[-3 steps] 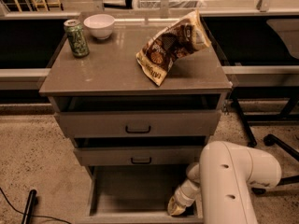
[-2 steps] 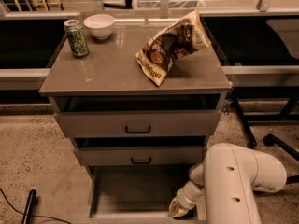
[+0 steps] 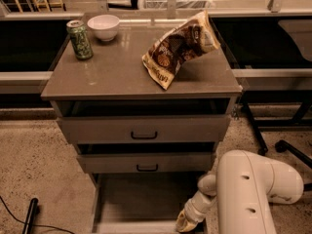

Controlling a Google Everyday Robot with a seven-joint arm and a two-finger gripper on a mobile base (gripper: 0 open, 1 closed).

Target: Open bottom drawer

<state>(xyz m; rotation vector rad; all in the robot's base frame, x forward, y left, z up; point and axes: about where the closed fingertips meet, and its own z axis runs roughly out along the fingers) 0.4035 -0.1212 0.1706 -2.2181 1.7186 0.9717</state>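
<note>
Grey-taupe cabinet [image 3: 63, 130], three drawers under flat surface [image 3: 122, 77]. White arm [image 3: 248, 194] bulks at lower right, reaching down-left. Bottom drawer [image 3: 141, 204] stands well out, interior showing, front near lower frame edge. Top drawer [image 3: 97, 129] and middle drawer [image 3: 107, 163] slightly ajar. Crumpled brown snack bag [image 3: 178, 48] toward right rear corner of surface. White bowl [image 3: 103, 27] at left rear edge. Green can [image 3: 80, 39] just beside bowl, nearer left edge. Claw [image 3: 185, 222] low at bottom drawer's right front corner, touching or just beside it; grip state cannot tell.
</note>
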